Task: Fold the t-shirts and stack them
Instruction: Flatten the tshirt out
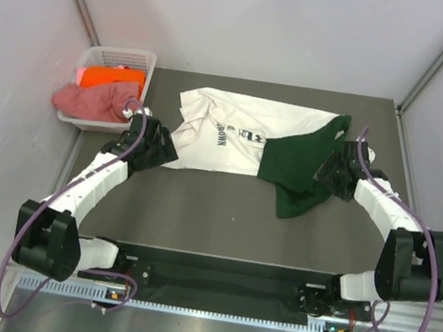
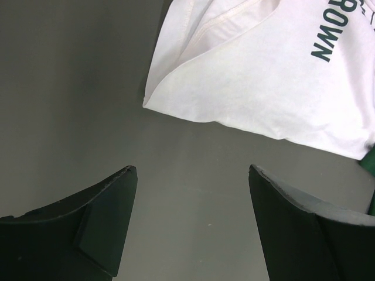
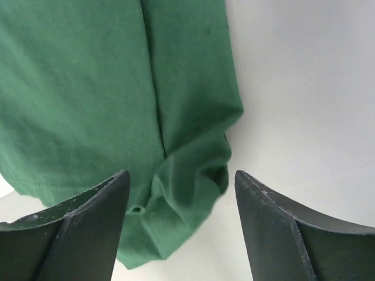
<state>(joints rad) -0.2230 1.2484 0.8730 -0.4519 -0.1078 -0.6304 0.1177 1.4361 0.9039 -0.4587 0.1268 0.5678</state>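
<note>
The white-and-green t-shirt (image 1: 218,136) lies rumpled on the worktop (image 1: 198,209); the left end effector (image 2: 192,171), spread wide beside its white corner (image 2: 153,100), and the right end effector (image 3: 181,174), spread wide over its bunched green cloth (image 3: 176,105), should each pinch an edge squarely.

The near half of the worktop (image 1: 197,213), between the two arms, lies bare and passable. The white and green t-shirt (image 1: 226,137) covers the middle toward the back. The left gripper (image 2: 193,170) has bare worktop between its spread jaws, just short of the shirt's edge. The right gripper (image 3: 181,172) has bunched green cloth between its own. A lattice basket (image 1: 129,56) occupies the back left corner, and side walls (image 1: 23,34) hem both flanks.
</note>
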